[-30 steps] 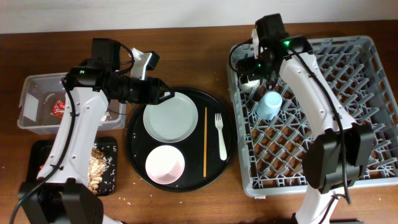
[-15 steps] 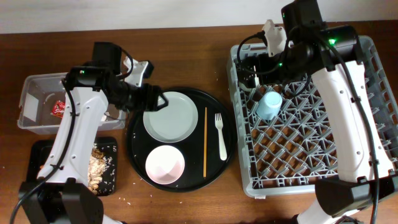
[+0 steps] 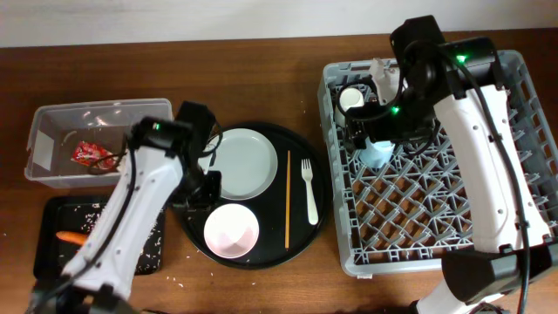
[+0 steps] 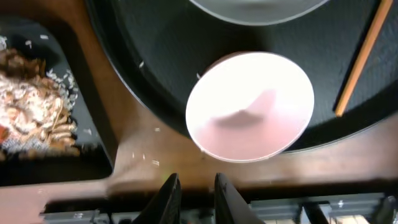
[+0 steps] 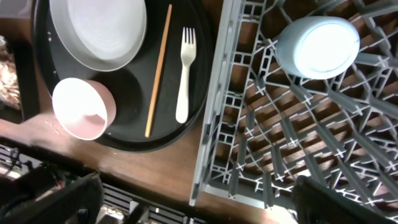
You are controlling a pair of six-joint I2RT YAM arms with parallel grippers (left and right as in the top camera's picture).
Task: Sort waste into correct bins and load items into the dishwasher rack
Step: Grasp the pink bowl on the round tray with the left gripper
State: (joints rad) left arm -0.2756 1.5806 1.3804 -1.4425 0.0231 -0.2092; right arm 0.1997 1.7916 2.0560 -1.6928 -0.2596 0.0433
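Pink bowl [image 4: 250,107] is sitting on the round tray [image 3: 187,222], left gripper [image 4: 194,190] hovering nearly shut and empty — narrow jaws risk knocking it, not gripping — right gripper [image 5: 189,218] gaping over the rack [image 5: 323,162].

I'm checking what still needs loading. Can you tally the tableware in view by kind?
Cups: 2 (blue cup, cream cup), both in the rack
Bowls: 1 (pink bowl)
Plates: 1 (plate)
Forks: 1 (fork)
Chopsticks: 1 (chopstick)
Total: 6
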